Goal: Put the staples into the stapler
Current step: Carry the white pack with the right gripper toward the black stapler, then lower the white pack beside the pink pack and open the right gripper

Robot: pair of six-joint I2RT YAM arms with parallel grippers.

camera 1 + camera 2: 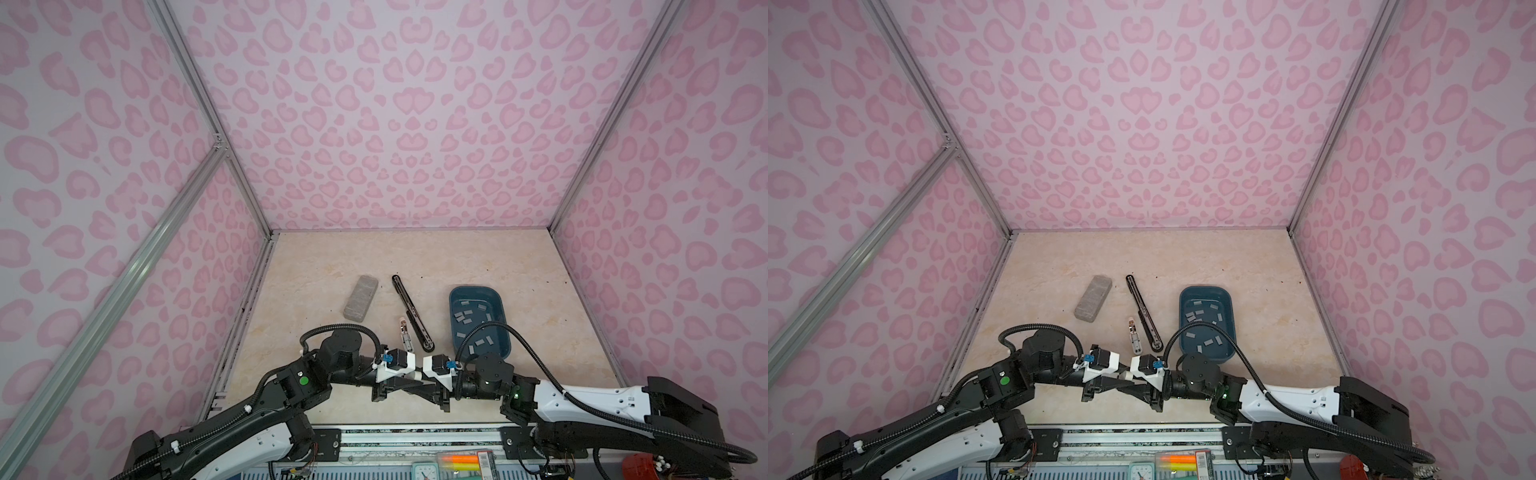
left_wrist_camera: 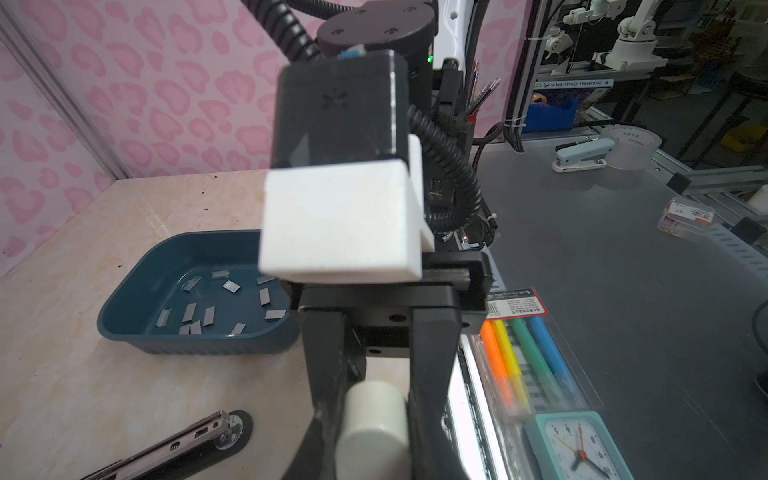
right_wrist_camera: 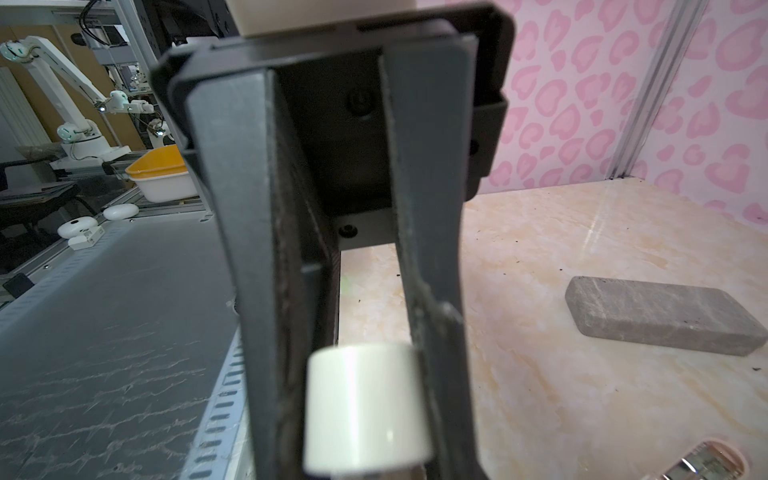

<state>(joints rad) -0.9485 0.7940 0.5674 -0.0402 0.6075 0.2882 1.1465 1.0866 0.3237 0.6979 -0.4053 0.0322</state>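
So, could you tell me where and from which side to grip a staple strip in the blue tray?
Probably from straight above, pinching a lone staple strip across its long edges: it lies flat in the blue tray, whose walls block a sideways approach.

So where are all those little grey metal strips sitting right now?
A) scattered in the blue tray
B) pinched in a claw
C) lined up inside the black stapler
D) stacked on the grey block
A: the grey strips lie loose and scattered on the floor of the blue tray, as the left wrist view shows plainly.
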